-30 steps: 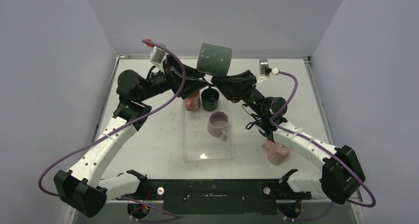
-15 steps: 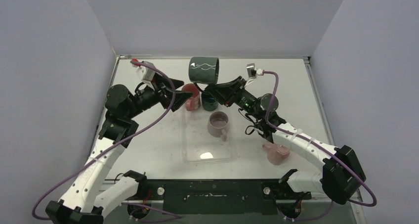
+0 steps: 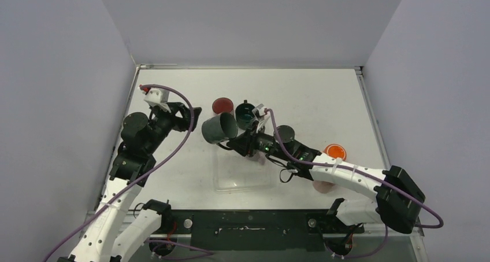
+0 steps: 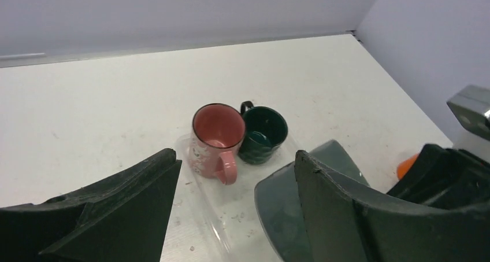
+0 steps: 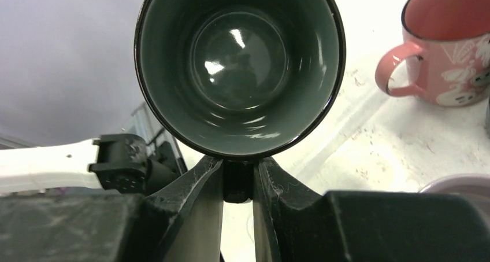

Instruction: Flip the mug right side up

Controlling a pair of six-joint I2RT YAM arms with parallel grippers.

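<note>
Scuffed white table [image 3: 323, 94]; glossy round mug [image 5: 240, 59] (handle pinched, right gripper [image 5: 238, 181]).

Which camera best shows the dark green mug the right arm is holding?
Right wrist: it looks straight into the dark green mug, which is held by the right gripper. Top external shows its outer wall and open mouth, tipped sideways. Left wrist catches just part of its side.
</note>
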